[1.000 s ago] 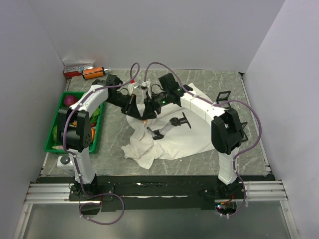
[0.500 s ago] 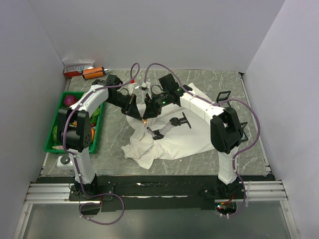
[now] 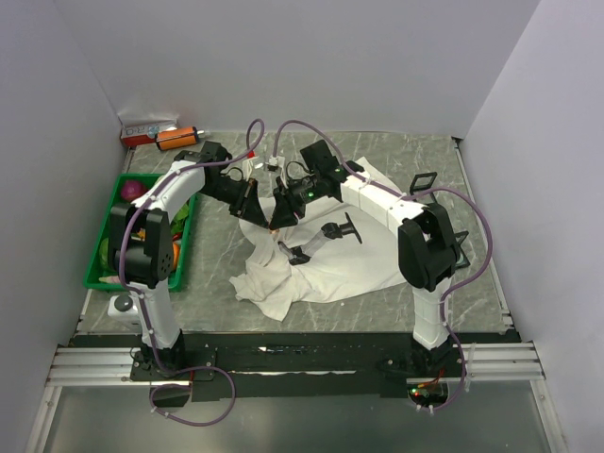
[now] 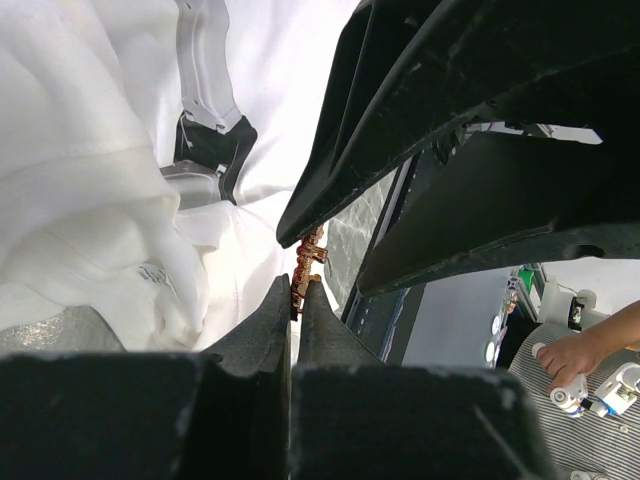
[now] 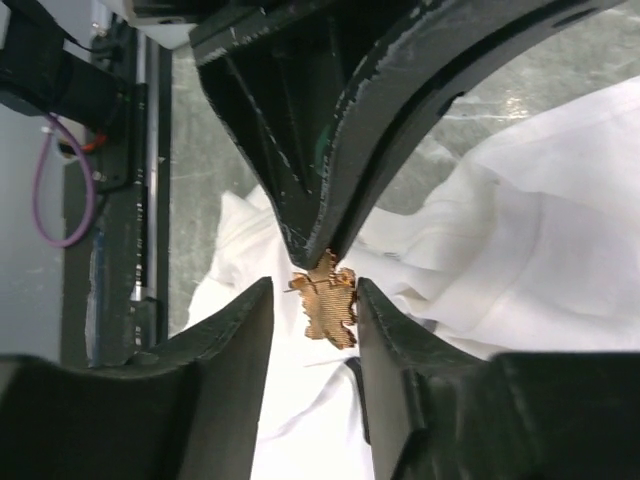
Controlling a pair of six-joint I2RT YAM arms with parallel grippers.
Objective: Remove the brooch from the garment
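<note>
The brooch (image 5: 327, 300) is a tiny jagged orange-gold piece. My left gripper (image 4: 298, 288) is shut on its top end, and the brooch (image 4: 306, 262) sticks out past the fingertips. My right gripper (image 5: 312, 305) is open, one finger on each side of the brooch, the right-hand finger (image 5: 385, 330) almost touching it. The white garment (image 3: 326, 269) lies crumpled on the table, just below and behind the brooch. In the top view both grippers meet over the garment's upper left part, with the brooch (image 3: 275, 227) a small orange dot. I cannot tell whether it is still pinned to the cloth.
A green basket (image 3: 97, 276) of produce stands at the left edge beside the left arm. An orange-and-black cylinder (image 3: 176, 138) and a red-and-white box (image 3: 145, 129) lie at the back left wall. A small black frame (image 3: 424, 181) sits at the right.
Both arms stay almost where they were. The right wrist has shifted very slightly over the garment's upper left part.
</note>
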